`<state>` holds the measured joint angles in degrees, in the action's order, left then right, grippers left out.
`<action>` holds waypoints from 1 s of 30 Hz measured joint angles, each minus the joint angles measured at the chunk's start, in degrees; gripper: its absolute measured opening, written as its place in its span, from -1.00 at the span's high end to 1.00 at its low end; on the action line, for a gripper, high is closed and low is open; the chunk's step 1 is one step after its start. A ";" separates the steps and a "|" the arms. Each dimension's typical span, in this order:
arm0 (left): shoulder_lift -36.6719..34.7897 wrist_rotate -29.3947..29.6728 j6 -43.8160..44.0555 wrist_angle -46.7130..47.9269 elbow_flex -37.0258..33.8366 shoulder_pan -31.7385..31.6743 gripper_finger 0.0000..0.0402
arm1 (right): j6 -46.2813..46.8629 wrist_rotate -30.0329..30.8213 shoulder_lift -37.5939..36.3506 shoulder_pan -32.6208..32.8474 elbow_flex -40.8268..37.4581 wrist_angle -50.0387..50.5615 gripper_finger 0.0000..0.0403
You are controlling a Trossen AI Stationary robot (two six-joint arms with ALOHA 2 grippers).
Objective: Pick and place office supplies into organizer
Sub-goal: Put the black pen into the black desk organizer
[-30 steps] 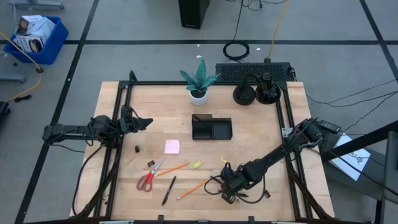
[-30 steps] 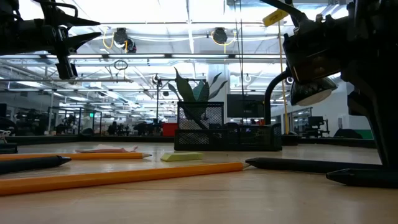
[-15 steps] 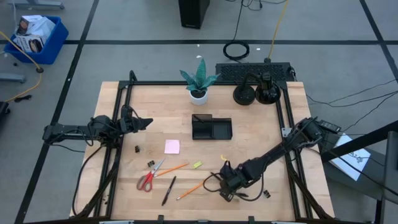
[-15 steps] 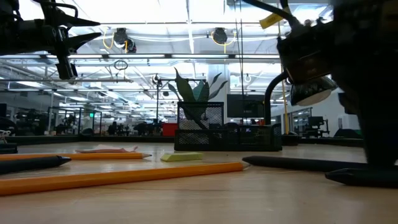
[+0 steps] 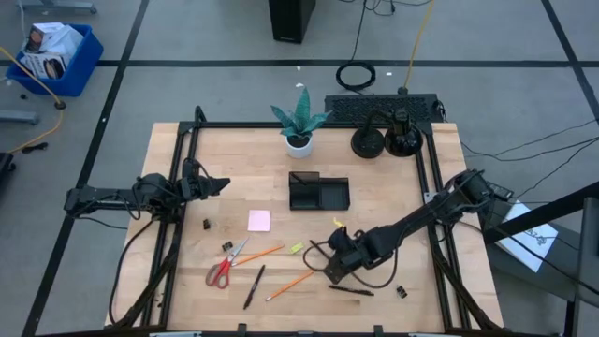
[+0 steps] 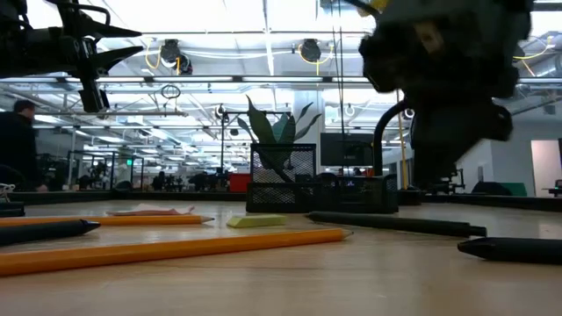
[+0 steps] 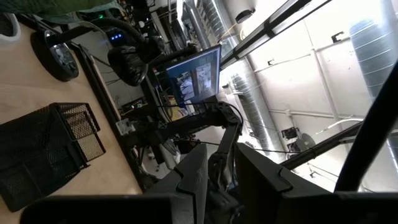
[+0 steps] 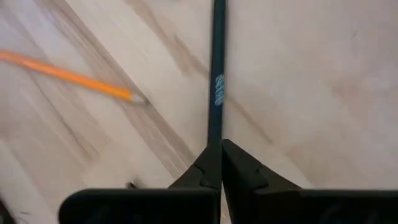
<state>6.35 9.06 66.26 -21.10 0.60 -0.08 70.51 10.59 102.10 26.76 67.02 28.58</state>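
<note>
Right gripper (image 5: 329, 265) is shut and empty above a black pen (image 8: 215, 93) on the wooden table (image 5: 393, 206).

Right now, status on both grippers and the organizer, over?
Right gripper shut and empty above black pen, low over the front of the table. Left gripper idle at left edge, holding nothing. Organizer at centre; nothing seen inside, path clear.

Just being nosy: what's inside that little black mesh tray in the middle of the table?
From above, the black tray shows only dark, empty-looking compartments; nothing sticks out. Its floor is too dark to rule out something tiny. The right claw is shut and empty above a black pen.
</note>
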 joint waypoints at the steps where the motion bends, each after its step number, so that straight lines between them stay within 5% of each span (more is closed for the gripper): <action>1: 0.00 -0.01 0.00 0.01 0.00 0.00 0.57 | -0.23 0.35 -0.59 -0.43 0.05 -0.35 0.99; 13: 0.02 -1.10 0.00 0.42 0.02 0.00 0.57 | -3.04 -3.05 -1.34 -2.18 0.13 -10.83 0.92; 25: 0.02 -1.10 0.23 1.63 0.02 0.00 0.57 | -5.66 7.40 -2.11 -5.09 0.13 -37.88 0.92; 30: 0.00 -0.15 1.60 1.20 0.02 0.00 0.57 | -6.73 -3.72 -2.25 -7.43 0.93 -38.50 0.93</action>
<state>6.35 8.91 67.86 -19.91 0.62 -0.08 63.78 6.87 99.85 19.33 67.96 -9.93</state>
